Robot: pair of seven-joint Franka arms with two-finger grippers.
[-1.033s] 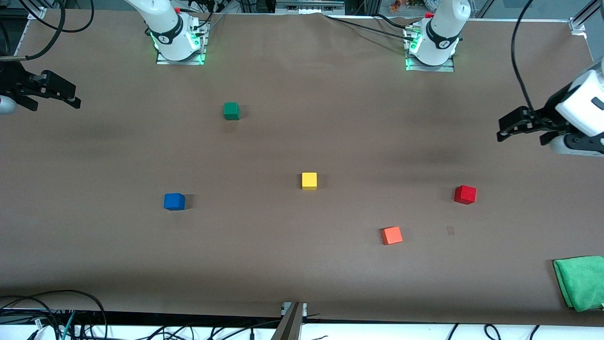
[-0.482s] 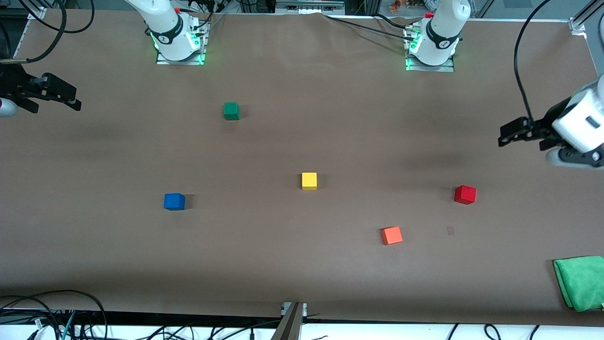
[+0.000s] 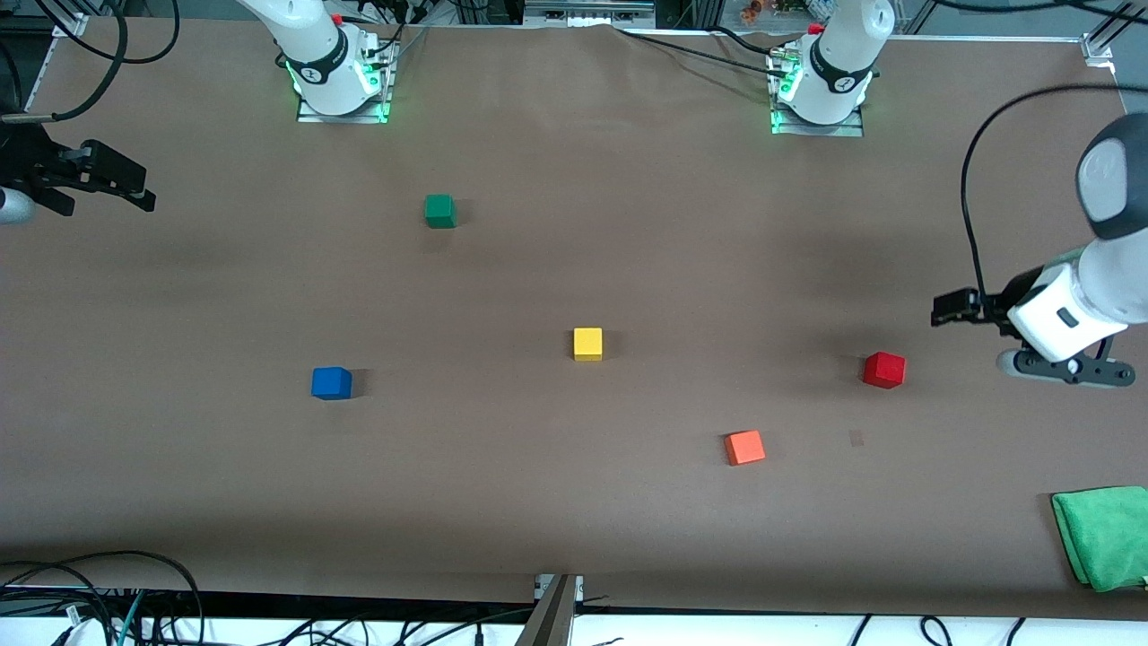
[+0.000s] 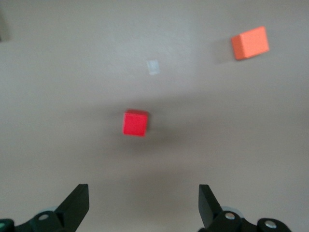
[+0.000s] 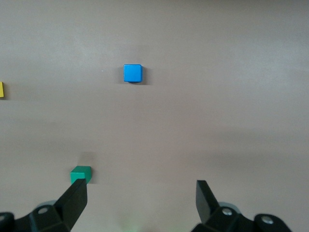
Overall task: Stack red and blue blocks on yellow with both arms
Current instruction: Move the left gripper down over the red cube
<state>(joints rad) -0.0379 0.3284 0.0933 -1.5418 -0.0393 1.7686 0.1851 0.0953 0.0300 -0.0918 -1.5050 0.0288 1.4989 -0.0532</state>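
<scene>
At the middle of the worktop (image 3: pixel 574 502) sits the yellow cube (image 3: pixel 587 344), alone and bare on top, which suits it as the base of the stack. I have the left gripper (image 4: pixel 144 205) up over the worktop at the left arm's end, jaws wide apart and empty, with the red cube (image 3: pixel 884 370) lined up between them in the left wrist view, so I judge a descent onto it comes next. The blue cube (image 3: pixel 331 383) lies toward the right arm's end, untouched. The right gripper (image 5: pixel 142 205) waits there, jaws apart, holding nothing. The orange cube (image 3: pixel 744 447) and green cube (image 3: pixel 439 211) stay out of it.
</scene>
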